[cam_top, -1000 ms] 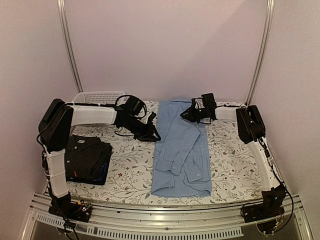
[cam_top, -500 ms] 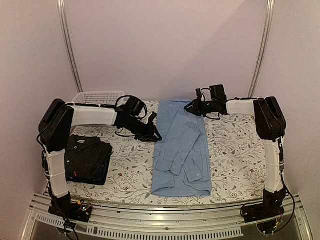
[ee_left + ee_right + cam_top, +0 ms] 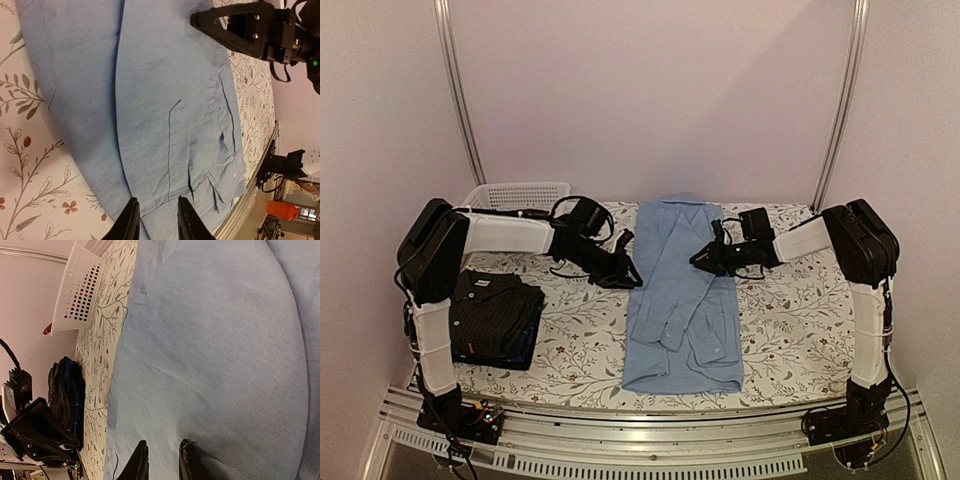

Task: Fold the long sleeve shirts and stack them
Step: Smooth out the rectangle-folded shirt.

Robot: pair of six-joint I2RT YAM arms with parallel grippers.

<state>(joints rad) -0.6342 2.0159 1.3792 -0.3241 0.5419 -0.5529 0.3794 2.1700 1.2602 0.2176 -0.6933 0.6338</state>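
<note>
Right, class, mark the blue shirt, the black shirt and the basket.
blue shirt (image 3: pixel 670 290), top view, middle of its body.
black shirt (image 3: pixel 498 312), top view, top of the folded pile.
basket (image 3: pixel 515 193), top view, its front wall.

Matt cloth shirt (image 3: pixel 680 300), floral table cloth (image 3: pixel 580 335), plastic lattice basket (image 3: pixel 515 193).

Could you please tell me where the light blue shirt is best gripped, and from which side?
Probably its two long side edges: the light blue shirt lies flat as a narrow strip running far to near, so only edges offer a pinch. The left gripper should come from the left, the right gripper from the right.
</note>
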